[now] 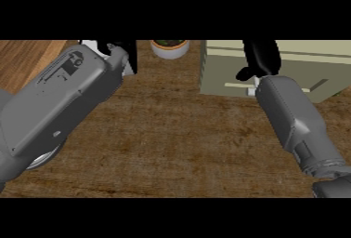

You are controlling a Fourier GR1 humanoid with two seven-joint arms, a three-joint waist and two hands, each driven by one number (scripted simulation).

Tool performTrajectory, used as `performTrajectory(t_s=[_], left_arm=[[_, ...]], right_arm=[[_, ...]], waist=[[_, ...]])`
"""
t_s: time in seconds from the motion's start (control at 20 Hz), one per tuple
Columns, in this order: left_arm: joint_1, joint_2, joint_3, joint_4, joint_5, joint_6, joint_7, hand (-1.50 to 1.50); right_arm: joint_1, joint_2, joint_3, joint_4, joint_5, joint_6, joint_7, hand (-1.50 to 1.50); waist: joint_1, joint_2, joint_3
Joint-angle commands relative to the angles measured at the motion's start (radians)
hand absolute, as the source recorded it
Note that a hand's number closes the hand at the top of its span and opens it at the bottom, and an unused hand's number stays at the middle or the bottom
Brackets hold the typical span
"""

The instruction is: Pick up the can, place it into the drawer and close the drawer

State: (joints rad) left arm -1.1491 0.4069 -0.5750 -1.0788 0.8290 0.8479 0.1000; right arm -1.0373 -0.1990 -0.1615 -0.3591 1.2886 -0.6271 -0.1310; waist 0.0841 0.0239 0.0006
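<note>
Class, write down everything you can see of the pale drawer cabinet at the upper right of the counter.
The drawer cabinet is a pale beige, boxy unit with flat faces, standing on the brown counter at the upper right. Lighter bands cross its top, and a slim pale handle bar shows on its near side. The right hand lies over it, black fingers hanging down, covering its middle. Its right part runs toward the view's edge. Whether the drawer is open or shut cannot be told. No can shows.

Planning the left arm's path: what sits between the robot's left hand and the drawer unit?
In the head view, a potted plant stands between the left robot hand and the drawer unit, at the counter's far edge.
</note>
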Motion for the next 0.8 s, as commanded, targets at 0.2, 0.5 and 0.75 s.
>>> performTrajectory(t_s=[0.2, 0.5, 0.75], left_arm=[[0.088, 0.028, -0.008, -0.082, -0.027, -0.011, -0.007, -1.5], [0.055, 0.06, -0.002, -0.108, -0.035, -0.01, 0.043, -1.5], [0.07, 0.077, 0.01, -0.136, -0.028, -0.022, 0.056, -1.5]], right_arm=[[-0.117, -0.02, -0.024, 0.104, 0.02, -0.049, 0.057, -1.5], [-0.172, -0.077, -0.05, 0.139, -0.001, -0.003, 0.018, -1.5], [-0.221, -0.023, -0.146, 0.153, -0.125, 0.113, -0.117, -1.5]], waist=[[0.022, 0.008, 0.001], [0.024, 0.009, 0.002], [0.048, 0.015, 0.004]])
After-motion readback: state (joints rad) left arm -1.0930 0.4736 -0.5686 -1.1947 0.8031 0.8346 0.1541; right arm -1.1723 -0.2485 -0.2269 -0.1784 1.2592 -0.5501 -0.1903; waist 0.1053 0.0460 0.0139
